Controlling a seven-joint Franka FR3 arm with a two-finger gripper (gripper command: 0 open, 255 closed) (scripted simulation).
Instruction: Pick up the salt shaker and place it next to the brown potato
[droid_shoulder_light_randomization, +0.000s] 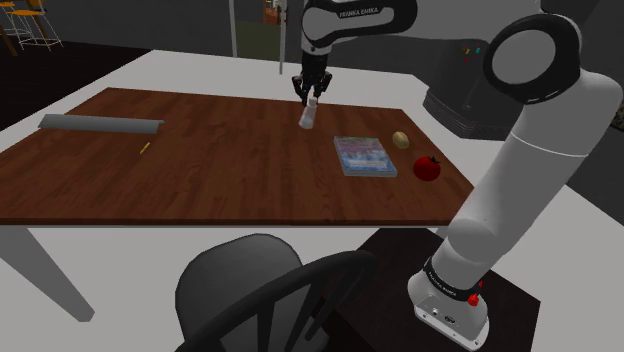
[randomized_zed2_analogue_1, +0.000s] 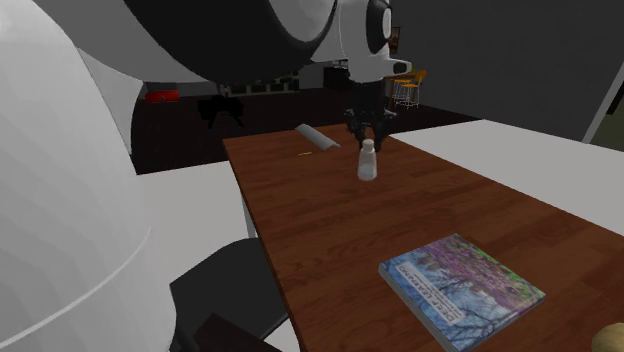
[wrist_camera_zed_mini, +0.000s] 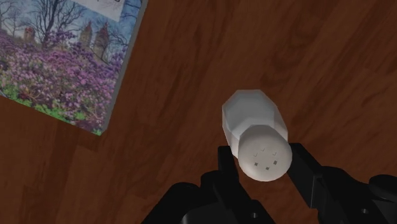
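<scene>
The white salt shaker (droid_shoulder_light_randomization: 309, 114) (randomized_zed2_analogue_1: 368, 163) (wrist_camera_zed_mini: 253, 118) hangs tilted over the far middle of the brown wooden table (droid_shoulder_light_randomization: 220, 170). My black gripper (droid_shoulder_light_randomization: 312, 92) (randomized_zed2_analogue_1: 366, 133) (wrist_camera_zed_mini: 262, 164) is shut on it, and both fingers clasp the rounded, perforated cap. I cannot tell whether its base touches the wood. The brown potato (droid_shoulder_light_randomization: 400, 139) (randomized_zed2_analogue_1: 611, 340) lies near the table's edge on the shoulder view's right, beyond a book, well apart from the shaker.
A book with a purple flower cover (droid_shoulder_light_randomization: 360, 155) (randomized_zed2_analogue_1: 460, 288) (wrist_camera_zed_mini: 57, 57) lies between shaker and potato. A red apple (droid_shoulder_light_randomization: 428, 167) sits near the potato. A grey roll (droid_shoulder_light_randomization: 100, 124) and a small yellow stick (droid_shoulder_light_randomization: 144, 148) lie far off. A dark chair (droid_shoulder_light_randomization: 250, 290) stands at the near edge.
</scene>
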